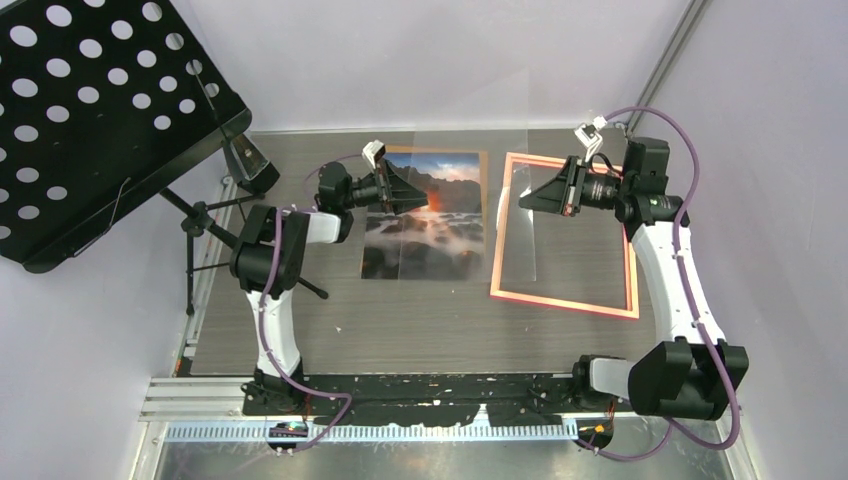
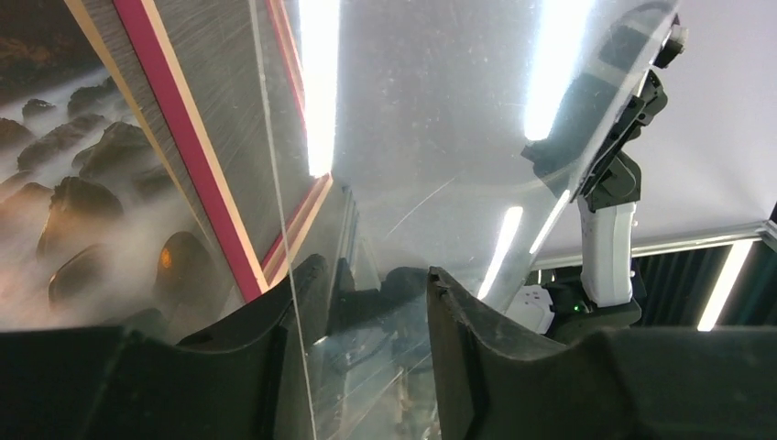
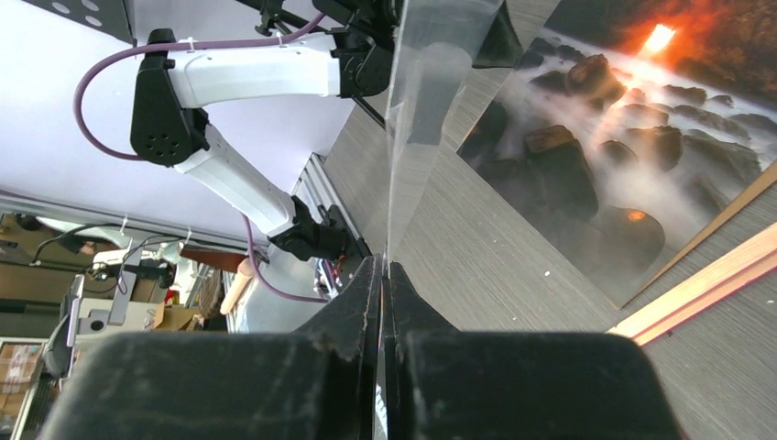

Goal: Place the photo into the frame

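Toward the far edge of the tabletop (image 1: 420, 330), left of middle, the photo (image 1: 425, 215) lies face up. Its far left corner is hidden by the left gripper (image 1: 405, 190), whose jaws stand apart around a clear sheet (image 2: 440, 119). The frame (image 1: 565, 302) lies flat toward the right edge. The right gripper (image 3: 385, 275) is clamped on the sheet, whose outline is hard to trace.
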Robot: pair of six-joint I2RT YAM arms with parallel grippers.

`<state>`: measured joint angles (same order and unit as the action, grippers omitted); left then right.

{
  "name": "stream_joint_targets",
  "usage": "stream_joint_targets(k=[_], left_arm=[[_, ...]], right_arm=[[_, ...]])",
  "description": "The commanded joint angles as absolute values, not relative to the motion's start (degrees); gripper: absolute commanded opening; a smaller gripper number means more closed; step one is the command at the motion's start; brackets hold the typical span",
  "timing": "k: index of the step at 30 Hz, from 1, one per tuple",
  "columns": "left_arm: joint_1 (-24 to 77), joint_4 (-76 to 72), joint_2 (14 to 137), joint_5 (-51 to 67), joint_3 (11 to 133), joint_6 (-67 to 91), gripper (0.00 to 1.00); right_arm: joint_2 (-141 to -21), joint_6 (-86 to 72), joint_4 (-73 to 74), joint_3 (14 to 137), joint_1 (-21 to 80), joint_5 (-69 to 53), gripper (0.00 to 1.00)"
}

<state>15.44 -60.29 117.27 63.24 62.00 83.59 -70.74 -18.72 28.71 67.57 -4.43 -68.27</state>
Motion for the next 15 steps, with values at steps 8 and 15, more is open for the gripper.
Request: stream_joint_targets(k=[8,15], left_arm=[[16.7,-67.63,115.57,67.37,62.61,84.86,0.26],[16.79,-69.57,114.35,68.16,62.68,86.08,0.15]], right_arm=[[-72.78,-8.43,34.15,67.05,-6.2,-64.85,0.05],[-74.37,-6.72,34.05,65.69,-6.24,-65.61,0.05]])
